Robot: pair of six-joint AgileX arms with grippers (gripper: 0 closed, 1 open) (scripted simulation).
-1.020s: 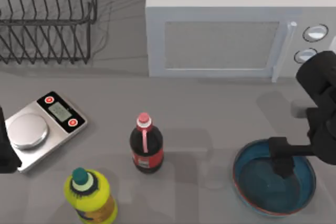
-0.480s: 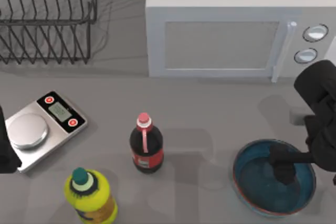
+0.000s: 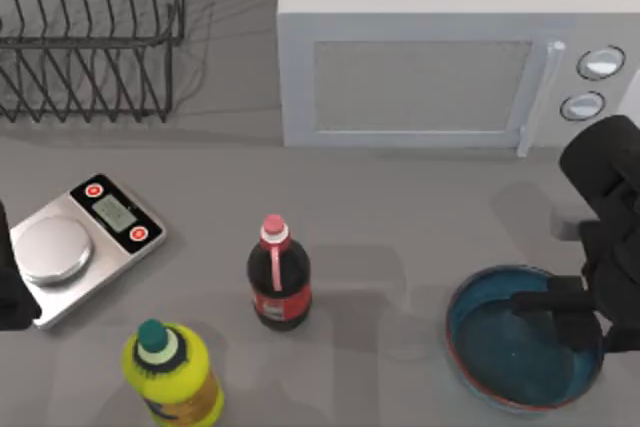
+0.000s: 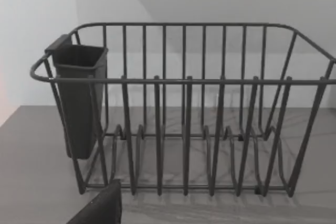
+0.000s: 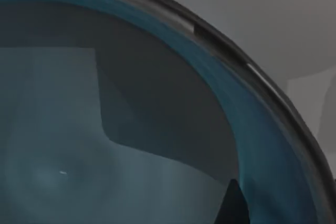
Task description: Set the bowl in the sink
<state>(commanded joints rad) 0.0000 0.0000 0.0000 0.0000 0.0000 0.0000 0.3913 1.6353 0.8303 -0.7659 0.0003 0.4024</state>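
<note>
Top view, biggest stuff first: grey worktop [image 3: 400, 217], white microwave [image 3: 420, 67] along the back, wire dish rack [image 3: 90, 37] in the back left corner, seen up close from the left wrist too. Then the bowl [image 3: 490, 352], flat on the worktop at the front right, teal inside with a thin reddish-brown rim, well apart from everything else. Smaller again: steel scale [image 3: 85, 237] on the left, yellow bottle [image 3: 172, 375] at the front, cola bottle [image 3: 279, 285] near the middle. Right gripper [image 3: 562, 315] low over the right half of the bowl, close to the rim; can't tell how its jaws stand, nor whether anything is pinched yet. Left arm [image 3: 8, 287] parked at the left edge, jaws also impossible to read. About the bowl itself, just guessing: looks stiff and glazed, so probably slick, moderately heavy and chippable. Too wide to span, so best taken by the rim, one jaw inside the wall and one outside, with a firm squeeze. Likely to tip toward the far side once lifted, so slow and level on the way to the sink.
</note>
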